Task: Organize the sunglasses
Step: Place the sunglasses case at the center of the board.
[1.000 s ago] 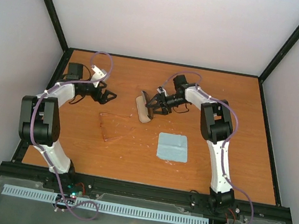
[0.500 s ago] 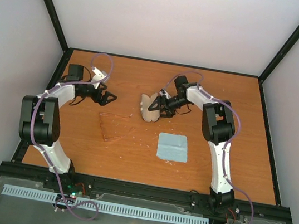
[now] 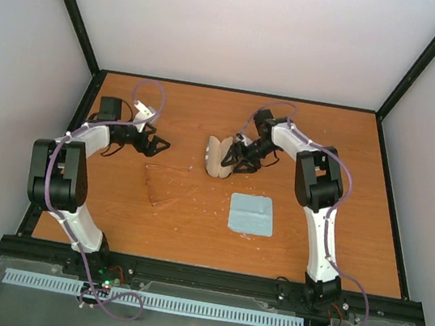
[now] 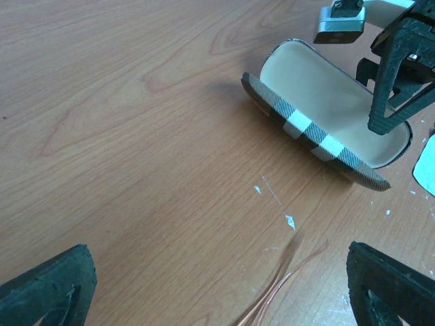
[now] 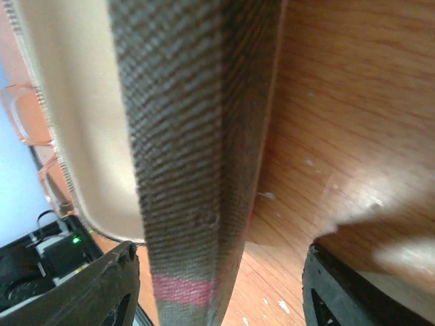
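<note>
The striped case [image 3: 217, 156] lies open at mid table, its cream lining [image 4: 326, 102] facing up in the left wrist view. My right gripper [image 3: 242, 157] straddles its right side. The striped shell [image 5: 197, 136] stands between the jaws, near the left finger, with bare wood between it and the right finger, so the jaws are open around it. The sunglasses [image 3: 167, 184] lie faint and amber on the wood to the case's front left; one thin temple [image 4: 289, 288] shows between my left fingers. My left gripper [image 3: 157, 147] hovers wide open, holding nothing.
A light blue-grey cloth square [image 3: 251, 214] lies flat in front of the case. Black frame rails run along the table's left and right edges. White flecks [image 4: 290, 221] dot the wood near the sunglasses.
The case has gone from closed and flat to open, with the right gripper shifting slightly right at its edge. The left gripper has barely moved, still open.
</note>
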`<move>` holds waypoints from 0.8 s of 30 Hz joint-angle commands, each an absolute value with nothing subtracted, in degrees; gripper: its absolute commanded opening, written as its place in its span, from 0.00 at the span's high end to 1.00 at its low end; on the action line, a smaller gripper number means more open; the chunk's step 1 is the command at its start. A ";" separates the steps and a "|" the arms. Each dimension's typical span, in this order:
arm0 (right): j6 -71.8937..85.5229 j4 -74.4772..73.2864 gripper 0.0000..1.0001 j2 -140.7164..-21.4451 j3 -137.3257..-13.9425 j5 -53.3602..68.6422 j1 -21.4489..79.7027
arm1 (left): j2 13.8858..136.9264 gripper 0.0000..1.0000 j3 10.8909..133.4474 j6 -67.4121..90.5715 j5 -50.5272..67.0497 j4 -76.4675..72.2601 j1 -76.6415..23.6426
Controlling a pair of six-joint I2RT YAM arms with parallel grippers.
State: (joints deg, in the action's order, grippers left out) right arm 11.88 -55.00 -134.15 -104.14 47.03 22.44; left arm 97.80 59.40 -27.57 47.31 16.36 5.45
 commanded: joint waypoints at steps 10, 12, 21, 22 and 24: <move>9.91 -67.09 0.84 -135.71 -112.36 32.75 26.85 | 97.20 0.00 57.22 -27.84 48.68 13.67 5.47; 9.77 -68.61 0.89 -136.04 -113.42 30.88 27.26 | 97.13 0.01 56.98 -27.61 48.77 13.48 5.54; 7.52 -74.88 0.97 -135.33 -129.72 6.50 29.17 | 96.81 0.00 57.22 -27.60 47.94 13.40 5.49; 7.54 -74.15 0.97 -134.46 -131.01 3.27 29.31 | 96.80 0.01 57.60 -27.45 47.86 13.40 5.53; 6.53 -70.80 0.97 -132.11 -131.07 -6.56 29.85 | 96.71 0.01 58.58 -26.57 47.77 13.41 5.66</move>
